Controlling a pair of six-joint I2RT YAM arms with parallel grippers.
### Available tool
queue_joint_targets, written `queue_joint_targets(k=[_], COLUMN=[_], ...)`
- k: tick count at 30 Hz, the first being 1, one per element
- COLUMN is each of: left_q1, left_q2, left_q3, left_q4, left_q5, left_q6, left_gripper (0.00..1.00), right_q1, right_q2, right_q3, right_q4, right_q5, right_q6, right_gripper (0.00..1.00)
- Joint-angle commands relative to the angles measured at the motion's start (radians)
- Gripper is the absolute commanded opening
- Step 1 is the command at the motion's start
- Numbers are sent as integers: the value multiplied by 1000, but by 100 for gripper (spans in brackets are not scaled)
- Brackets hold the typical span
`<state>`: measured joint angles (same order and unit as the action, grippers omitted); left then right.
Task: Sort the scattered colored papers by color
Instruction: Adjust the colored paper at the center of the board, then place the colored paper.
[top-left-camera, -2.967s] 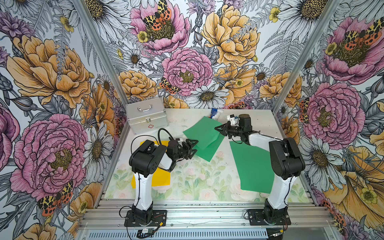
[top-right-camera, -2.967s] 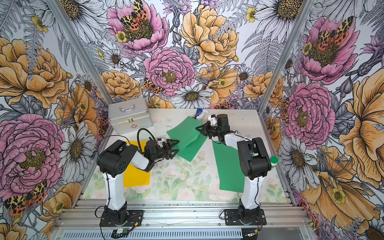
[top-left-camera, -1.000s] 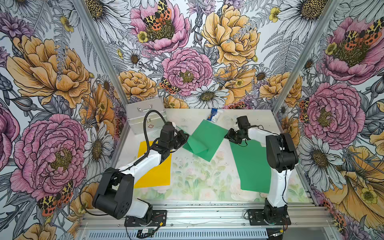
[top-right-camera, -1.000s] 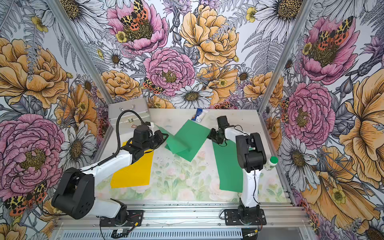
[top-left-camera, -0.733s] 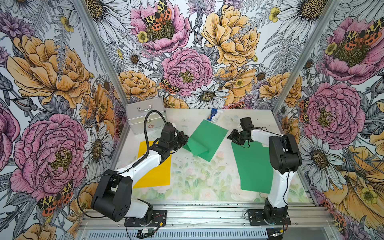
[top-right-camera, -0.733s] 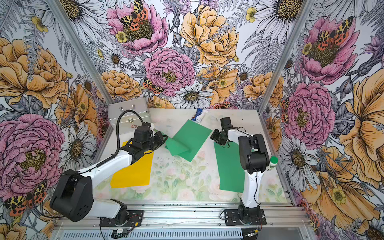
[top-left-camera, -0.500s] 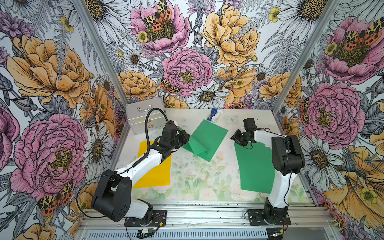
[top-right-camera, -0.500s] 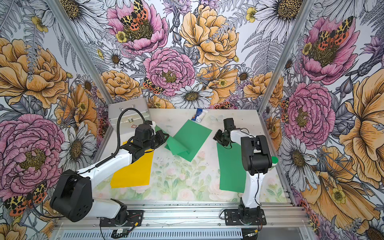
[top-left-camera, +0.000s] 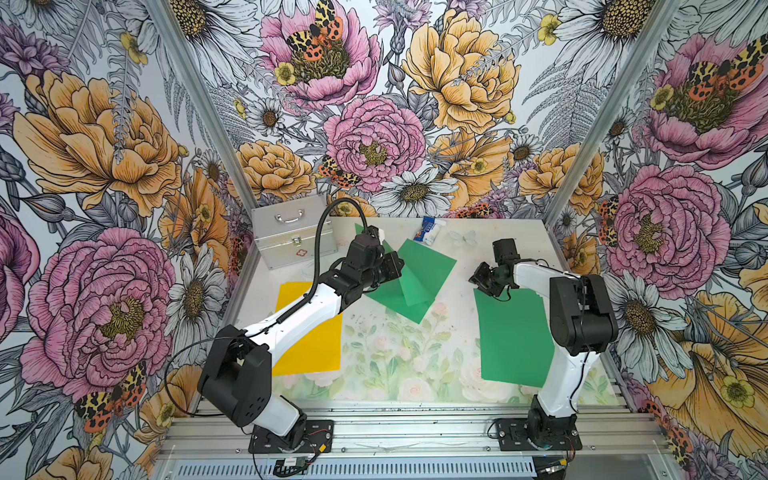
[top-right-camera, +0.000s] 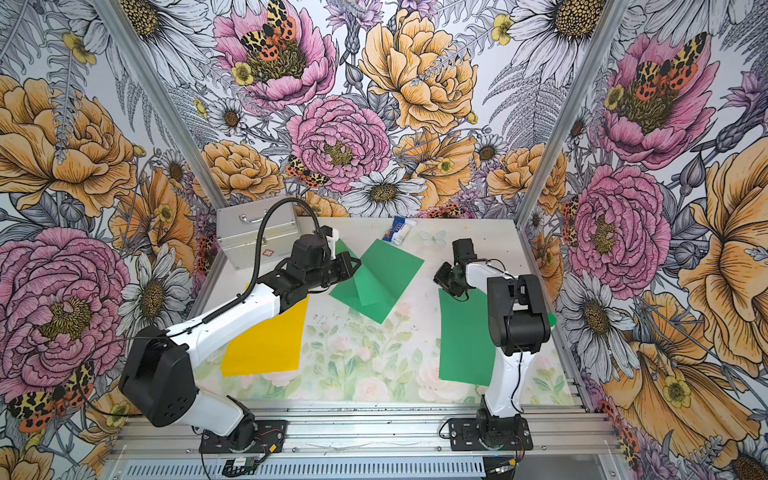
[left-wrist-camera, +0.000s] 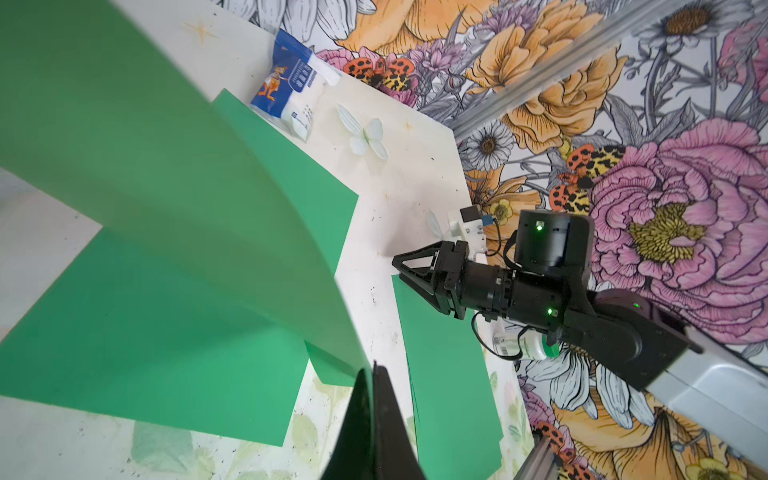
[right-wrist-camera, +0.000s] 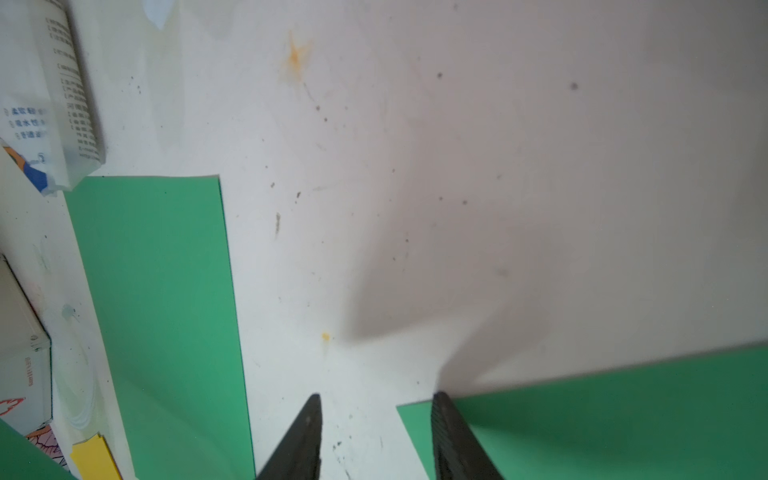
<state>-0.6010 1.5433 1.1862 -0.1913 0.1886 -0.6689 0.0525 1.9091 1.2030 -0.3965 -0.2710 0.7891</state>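
Left arm (top-left-camera: 303, 316) is stretched forward; left gripper (left-wrist-camera: 372, 370) pinches the edge of the curled green paper sheet (left-wrist-camera: 166, 174). Right gripper (right-wrist-camera: 376, 405) has its fingers apart, with free white table (right-wrist-camera: 415, 208) ahead.

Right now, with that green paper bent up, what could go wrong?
The left gripper pinches only an edge of the curled green sheet, so it may slip or crease. Pulling it could drag the green sheets beneath. The right gripper, open at a corner of the flat green sheet, might push it.
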Motion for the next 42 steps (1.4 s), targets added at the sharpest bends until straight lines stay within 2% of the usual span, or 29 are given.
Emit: queue_joint_targets(k=[1, 6, 10, 13, 16, 26, 29, 34, 37, 40, 42], left_q1=[-27, -59, -99, -113, -128, -230, -276, -326, -342, -343, -343], left_q2=[37, 125, 240, 337, 405, 564, 587, 606, 605, 612, 652], left_q3=[83, 221, 392, 491, 583, 859, 918, 958, 868, 686, 619], left_q4=[-42, -106, -178, -183, -187, -187, -186, -169, 0, 416, 618], left_q5=[84, 183, 283, 367, 436, 624, 642, 592, 601, 626, 609], left_q6=[117, 195, 251, 255, 255, 270, 305, 302, 203, -46, -179], left_gripper=[0, 0, 0, 0, 0, 0, 0, 0, 0, 0, 0], right_q1=[-17, -69, -116, -157, -209, -329, -366, -433, -439, -439, -440], right_q2=[-109, -223, -335, -435, -511, -751, -797, -892, -942, -953, -933], right_q3=[0, -13, -46, -81, -103, -145, -135, -141, -151, -157, -161], right_q4=[-15, -32, -56, -69, -88, -106, -115, -121, -120, -114, -115], right_q5=[50, 64, 73, 89, 54, 21, 0, -16, 16, 27, 10], right_q6=[-35, -56, -85, -101, -93, -92, -91, -67, -54, -41, -49], right_gripper=[49, 56, 59, 60, 61, 63, 64, 64, 66, 69, 70])
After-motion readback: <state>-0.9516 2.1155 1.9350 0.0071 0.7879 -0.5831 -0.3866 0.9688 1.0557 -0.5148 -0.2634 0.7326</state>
